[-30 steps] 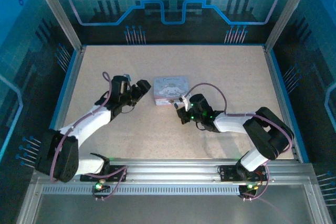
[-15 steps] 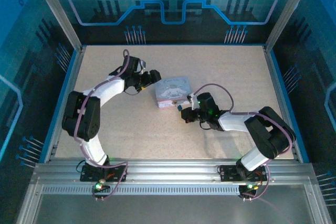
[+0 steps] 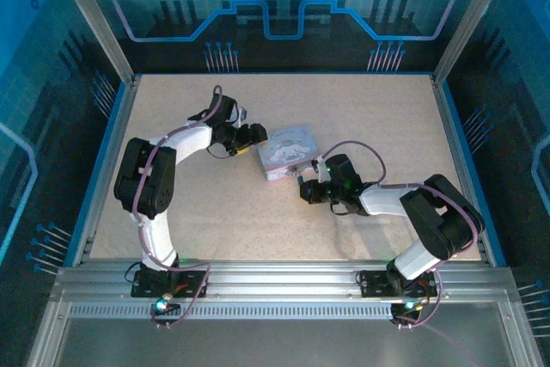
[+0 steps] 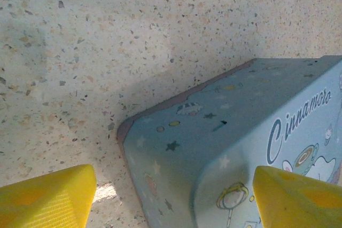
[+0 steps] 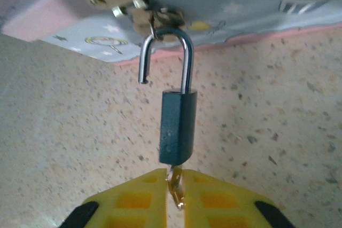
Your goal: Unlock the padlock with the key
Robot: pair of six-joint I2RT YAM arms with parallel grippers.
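Note:
The small dark grey padlock (image 5: 177,126) hangs by its thin shackle (image 5: 186,60) from the hasp on the pale blue tin box (image 5: 240,9). One end of the shackle stands free of the body. A brass key (image 5: 175,185) sticks out of the padlock's underside, and my right gripper (image 5: 175,196) is shut on it between yellow fingers (image 5: 133,198). From above, my right gripper (image 3: 306,188) sits just in front of the box (image 3: 288,150). My left gripper (image 4: 173,198) is open across the box's (image 4: 214,142) left corner, one finger (image 4: 299,196) over the lid, the other (image 4: 48,201) over the table.
The speckled table (image 3: 361,118) has bare room behind and to the right of the box. A blue rim (image 3: 107,148) and metal frame posts (image 3: 94,23) enclose it. The right arm's cable (image 3: 361,154) loops near the box.
My left arm has swung in from the left until its gripper is at the box's corner. The box has turned and shifted slightly right. My right gripper stayed at the padlock.

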